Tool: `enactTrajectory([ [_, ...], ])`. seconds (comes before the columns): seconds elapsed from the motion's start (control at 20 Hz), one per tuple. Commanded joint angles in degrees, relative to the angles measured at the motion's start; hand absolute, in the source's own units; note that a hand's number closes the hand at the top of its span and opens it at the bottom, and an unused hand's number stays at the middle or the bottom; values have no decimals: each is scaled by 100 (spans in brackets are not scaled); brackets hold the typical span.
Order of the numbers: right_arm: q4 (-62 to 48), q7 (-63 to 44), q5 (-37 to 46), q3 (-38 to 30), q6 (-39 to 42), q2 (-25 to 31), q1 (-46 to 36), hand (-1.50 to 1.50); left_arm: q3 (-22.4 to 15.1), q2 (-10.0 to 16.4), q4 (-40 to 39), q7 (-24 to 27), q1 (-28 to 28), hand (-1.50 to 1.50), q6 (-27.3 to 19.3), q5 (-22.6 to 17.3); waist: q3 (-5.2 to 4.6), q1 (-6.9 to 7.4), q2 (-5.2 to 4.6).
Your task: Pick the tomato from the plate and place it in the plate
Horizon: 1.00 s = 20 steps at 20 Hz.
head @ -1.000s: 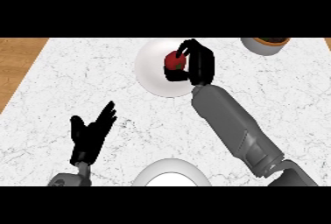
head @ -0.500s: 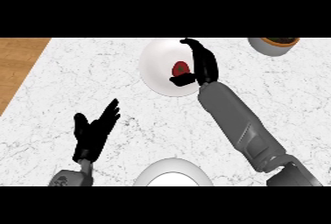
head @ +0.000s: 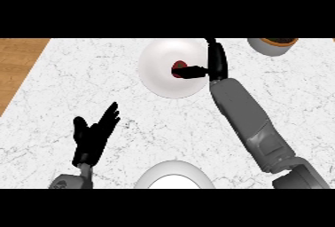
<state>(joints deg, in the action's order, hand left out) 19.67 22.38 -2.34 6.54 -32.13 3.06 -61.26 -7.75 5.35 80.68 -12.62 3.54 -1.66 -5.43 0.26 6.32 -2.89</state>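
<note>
Tomato [head: 178, 69] sits on the far plate [head: 160, 57] at 12 o'clock of the counter, with the right hand [head: 215, 62] at its 3 o'clock, thumb hooked across it and fingers opened out away from it. That looks like an open hand, though much is hidden. Left hand [head: 95, 133] rests at 8 o'clock, fingers straight and apart, and the near plate [head: 173, 164] is at 6 o'clock. The tomato is likely light, smooth, round and easily bruised, so grip it across the widest part, on opposite sides.
</note>
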Motion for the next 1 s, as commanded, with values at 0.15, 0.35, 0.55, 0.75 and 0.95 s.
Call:
enactTrajectory([
  [0.15, -388, 820, -614, -669, 1510, 414, 187, -150, 150, 25, -51, 5, -76, 0, -96, -16, -9, -185, 89],
  [0.35, -634, 1150, -642, -708, 2480, 602, 217, -150, 187, 46, 163, -181, 9, 0, -15, -147, -10, -221, 120],
  [0.55, -894, 1571, -451, -590, 3065, 743, 495, -150, 153, -48, 100, -85, -127, 0, -155, -25, -16, -361, 177],
  [0.75, -1107, 1803, -122, -377, 3331, 1104, 607, -150, 277, 123, 175, -122, -184, 0, -57, -65, -17, -366, 185],
  [0.95, -1066, 1895, 124, -240, 3207, 986, 785, -150, 96, -53, 431, -226, -457, 0, -254, 97, -19, -466, 243],
])
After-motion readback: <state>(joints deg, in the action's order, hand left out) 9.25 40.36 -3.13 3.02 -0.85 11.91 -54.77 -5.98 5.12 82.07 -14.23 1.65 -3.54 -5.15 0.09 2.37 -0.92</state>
